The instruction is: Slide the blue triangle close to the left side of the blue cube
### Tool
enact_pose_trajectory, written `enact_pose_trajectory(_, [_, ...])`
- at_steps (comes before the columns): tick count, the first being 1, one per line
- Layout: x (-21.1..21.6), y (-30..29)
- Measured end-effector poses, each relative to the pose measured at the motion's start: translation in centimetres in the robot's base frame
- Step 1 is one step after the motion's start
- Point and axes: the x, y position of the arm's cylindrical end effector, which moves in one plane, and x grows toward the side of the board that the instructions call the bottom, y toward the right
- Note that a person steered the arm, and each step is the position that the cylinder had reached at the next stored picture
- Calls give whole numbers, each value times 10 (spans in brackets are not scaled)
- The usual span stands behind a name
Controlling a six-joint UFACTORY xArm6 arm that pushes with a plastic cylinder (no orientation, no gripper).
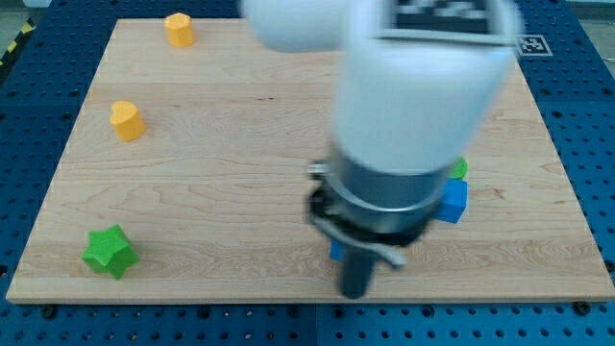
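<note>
Camera view — my tip (356,291) near board's (240,192) bottom edge, blue cube (453,200) right

No legible text, numbers or brand names in the camera view.

Markings present, none readable as text:
- Black-and-white square-pattern marker (454,12) on the upper part of the arm housing, at the view's top edge. Blurred and cropped; pattern cannot be decoded.
- A second black-and-white fiducial-type marker (530,44) on the blue surface just beyond the wooden board's (240,173) top-right corner. Too small to tell any code or digits.
- Yellow-and-black hazard striping (13,43) at the view's top-left edge, on the surface outside the board. It carries no lettering.

The blocks and the board show no labels.
</note>
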Motion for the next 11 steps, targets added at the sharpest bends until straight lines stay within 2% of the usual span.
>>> enact_pose_trajectory(1, [0, -33])
enact_pose_trajectory(7, [-34, 48])
enact_pose_trajectory(11, [-69, 55])
